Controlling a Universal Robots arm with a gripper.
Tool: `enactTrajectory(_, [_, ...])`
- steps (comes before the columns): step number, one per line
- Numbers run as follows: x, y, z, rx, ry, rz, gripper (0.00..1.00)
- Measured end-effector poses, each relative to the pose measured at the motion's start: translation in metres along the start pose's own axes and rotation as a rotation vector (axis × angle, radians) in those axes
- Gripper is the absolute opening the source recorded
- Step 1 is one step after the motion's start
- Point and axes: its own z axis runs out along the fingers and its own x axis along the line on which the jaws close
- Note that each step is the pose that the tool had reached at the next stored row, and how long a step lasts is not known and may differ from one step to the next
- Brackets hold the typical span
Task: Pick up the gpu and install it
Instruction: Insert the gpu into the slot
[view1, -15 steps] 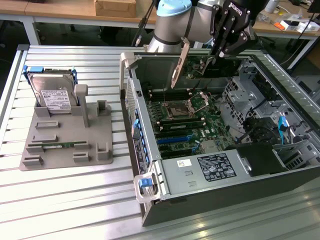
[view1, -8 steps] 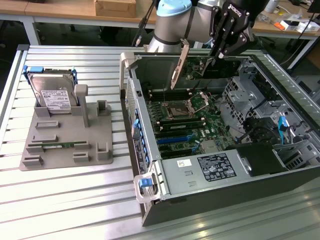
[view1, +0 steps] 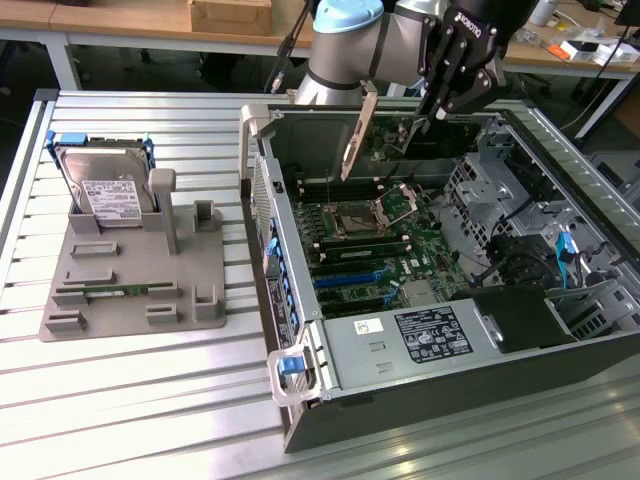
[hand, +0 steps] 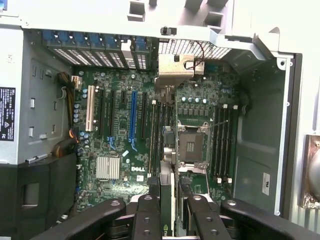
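The gpu (view1: 385, 138) hangs edge-down over the open computer case (view1: 300, 300), its silver end bracket (view1: 355, 130) toward the exterior view's left and its green board facing the camera. My gripper (view1: 432, 105) is shut on the card's upper edge. In the wrist view the gpu (hand: 167, 192) runs edge-on between my black fingers (hand: 146, 215), with its bracket (hand: 174, 70) toward the case's rear wall. The card floats above the motherboard (hand: 115, 145), clear of the slots, over the area beside the CPU socket (hand: 192, 147).
A blue expansion slot (hand: 132, 115) and black slots lie on the motherboard. Drive cages (view1: 500, 190) and the power supply (view1: 420, 335) stand inside the case. On the slatted table, a grey fixture (view1: 130, 270) holds a hard drive (view1: 105, 190) and a memory stick (view1: 120, 291).
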Motion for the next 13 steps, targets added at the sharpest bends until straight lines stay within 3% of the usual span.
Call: enactTrajectory(13, [0.0001,-0.0002,0.0037,0.0000,0.0000,0.000,0.26])
